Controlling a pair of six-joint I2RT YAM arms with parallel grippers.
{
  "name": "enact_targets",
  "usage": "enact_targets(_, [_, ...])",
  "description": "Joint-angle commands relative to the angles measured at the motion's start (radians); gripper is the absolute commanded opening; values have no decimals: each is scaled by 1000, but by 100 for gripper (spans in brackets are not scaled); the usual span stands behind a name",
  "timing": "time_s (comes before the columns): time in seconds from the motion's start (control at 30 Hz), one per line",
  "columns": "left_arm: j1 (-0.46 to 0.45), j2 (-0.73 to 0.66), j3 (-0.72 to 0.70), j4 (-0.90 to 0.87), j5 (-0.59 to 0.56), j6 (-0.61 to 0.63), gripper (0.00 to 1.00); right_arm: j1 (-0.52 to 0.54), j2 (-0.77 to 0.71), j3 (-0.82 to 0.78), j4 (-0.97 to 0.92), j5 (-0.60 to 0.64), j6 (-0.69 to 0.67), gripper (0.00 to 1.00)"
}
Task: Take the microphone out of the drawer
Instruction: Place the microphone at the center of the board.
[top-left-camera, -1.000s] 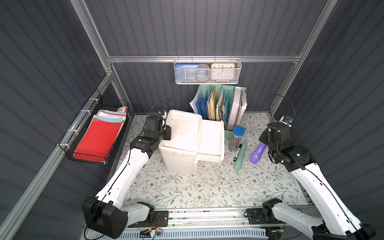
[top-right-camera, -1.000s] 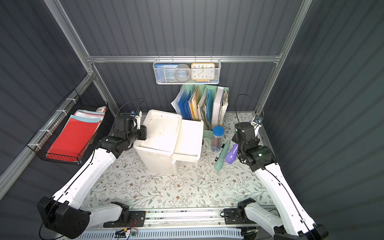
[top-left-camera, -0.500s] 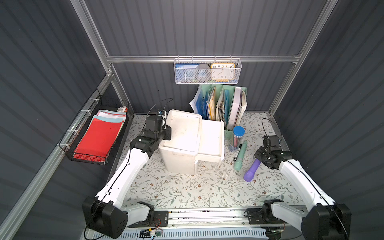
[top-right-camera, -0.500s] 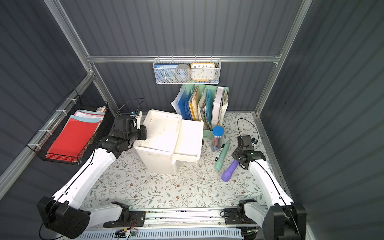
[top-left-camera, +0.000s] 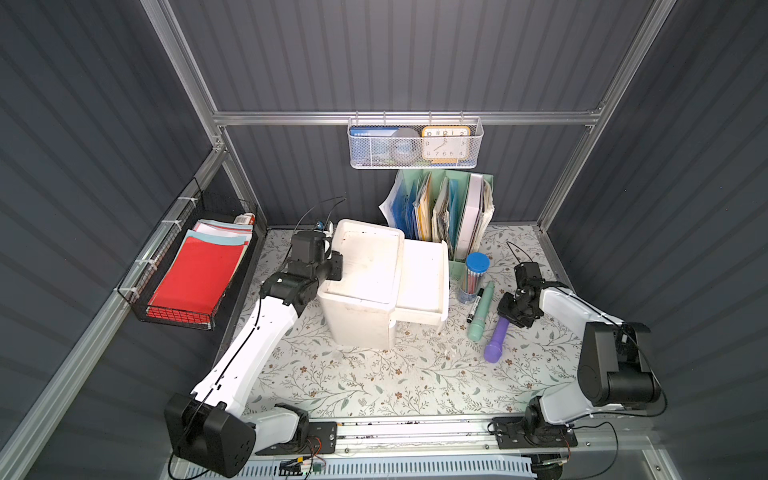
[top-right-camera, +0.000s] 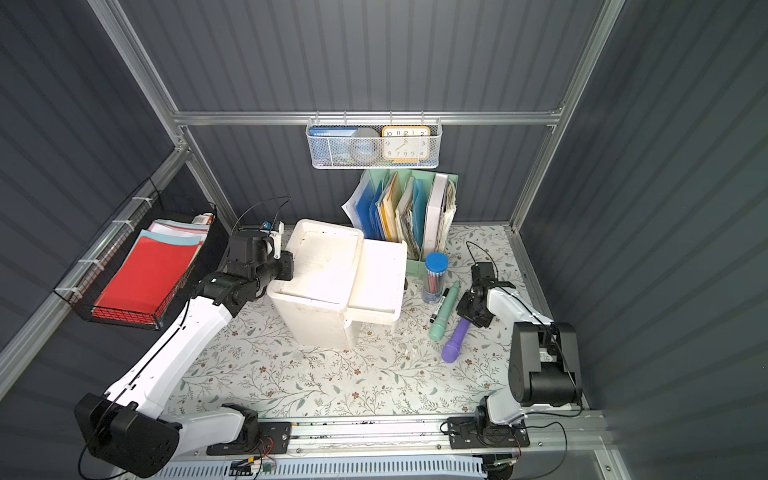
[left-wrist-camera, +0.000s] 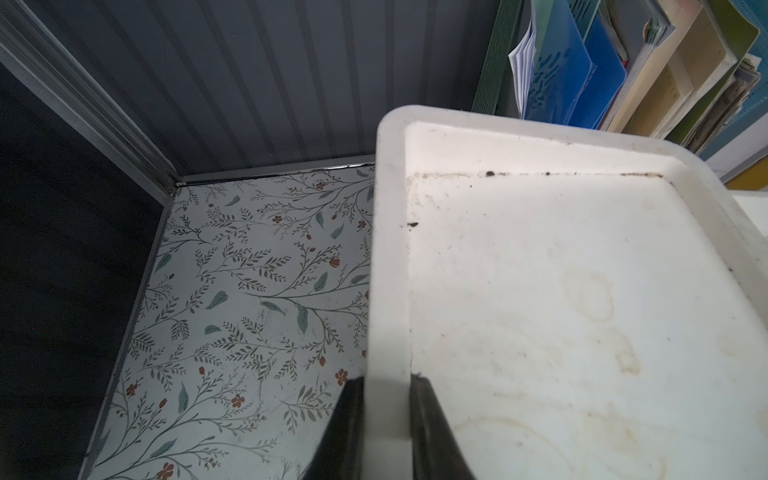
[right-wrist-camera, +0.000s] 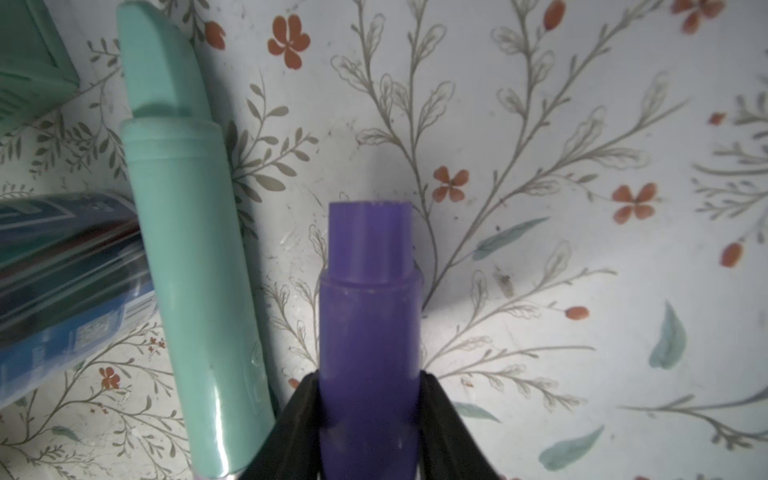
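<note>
Microphone (top-left-camera: 497, 338) — lower than before.

The microphone (top-left-camera: 498, 338) is purple, the tube (top-left-camera: 482, 309) mint green, and the table cover (top-left-camera: 374, 382) white, printed with grey-green leafy sprigs and small red flowers. The drawer unit (top-left-camera: 365, 266) is white with faint brownish stains, and the walls (top-left-camera: 395, 54) are dark grey with vertical ribs. A black wire basket (top-left-camera: 174, 320) holds red and pale blue sheets (top-left-camera: 195, 278).

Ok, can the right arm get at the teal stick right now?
Probably not yet: the right claw is shut on the purple microphone. The teal stick lies uncovered just beside it.
</note>
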Motion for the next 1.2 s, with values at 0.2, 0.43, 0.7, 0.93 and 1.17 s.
enact_targets(0.2, [7, 69, -61, -54, 11, -5, 0, -2, 70, 34, 71, 26, -34, 7])
enact_targets(0.43, [7, 66, -64, -51, 11, -5, 0, 0, 108, 28, 128, -3, -51, 17])
enact_targets(0.7, [7, 68, -61, -52, 12, -5, 13, 0, 131, 27, 116, -32, -43, 42])
enact_targets(0.93, [7, 80, -55, -59, 17, -2, 32, 0, 92, 14, 108, -27, -9, 57])
enact_targets(1.17, [7, 98, -45, -74, 23, 4, 37, 0, 1, 44, 55, -28, 5, 64])
